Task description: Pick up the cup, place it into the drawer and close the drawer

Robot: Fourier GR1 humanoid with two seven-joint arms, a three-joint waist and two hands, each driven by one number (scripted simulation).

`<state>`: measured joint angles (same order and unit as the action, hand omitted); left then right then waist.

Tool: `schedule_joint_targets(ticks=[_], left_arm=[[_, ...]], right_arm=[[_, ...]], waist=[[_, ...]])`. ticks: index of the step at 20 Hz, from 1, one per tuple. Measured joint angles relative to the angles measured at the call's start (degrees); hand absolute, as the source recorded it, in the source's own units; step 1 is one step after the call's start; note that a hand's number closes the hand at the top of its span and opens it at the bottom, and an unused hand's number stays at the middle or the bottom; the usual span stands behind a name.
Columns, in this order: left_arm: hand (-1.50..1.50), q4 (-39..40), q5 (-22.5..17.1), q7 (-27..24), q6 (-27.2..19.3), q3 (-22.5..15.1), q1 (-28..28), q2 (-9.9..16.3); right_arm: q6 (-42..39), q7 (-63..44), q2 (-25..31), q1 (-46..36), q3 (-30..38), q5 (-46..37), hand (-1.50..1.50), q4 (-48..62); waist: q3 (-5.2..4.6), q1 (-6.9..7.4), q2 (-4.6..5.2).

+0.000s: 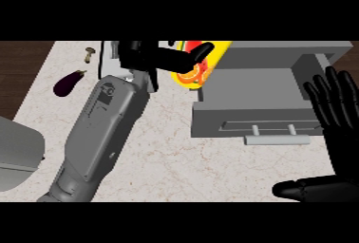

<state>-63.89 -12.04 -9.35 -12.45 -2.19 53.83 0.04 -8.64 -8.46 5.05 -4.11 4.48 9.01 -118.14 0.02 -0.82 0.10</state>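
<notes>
Yellow with orange and red markings, the cup [198, 64] is held in the left hand [157, 56], whose black fingers and thumb curl round it just beside the left wall of the open grey drawer [256, 90], above the marbled tabletop [175, 152]. The right hand [336, 114] rests at the view's right edge, fingers straight and spread, next to the drawer's front. An aubergine [69, 82] and a small mushroom [89, 54] lie at the far left.
</notes>
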Motion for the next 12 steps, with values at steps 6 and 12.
schedule_joint_targets(ticks=[6,12], left_arm=[[1.5,8.9,-2.3,-1.4,-4.5,-3.6,6.3,0.0],[1.5,19.5,-6.6,-5.3,-7.5,-6.4,12.2,0.0]], right_arm=[[-0.3,0.2,0.3,-0.4,0.2,0.0,-1.5,0.3],[-1.0,1.4,0.6,-0.9,0.6,0.1,-1.5,2.1]], waist=[[0.0,-0.4,0.08],[0.01,-1.02,0.28]])
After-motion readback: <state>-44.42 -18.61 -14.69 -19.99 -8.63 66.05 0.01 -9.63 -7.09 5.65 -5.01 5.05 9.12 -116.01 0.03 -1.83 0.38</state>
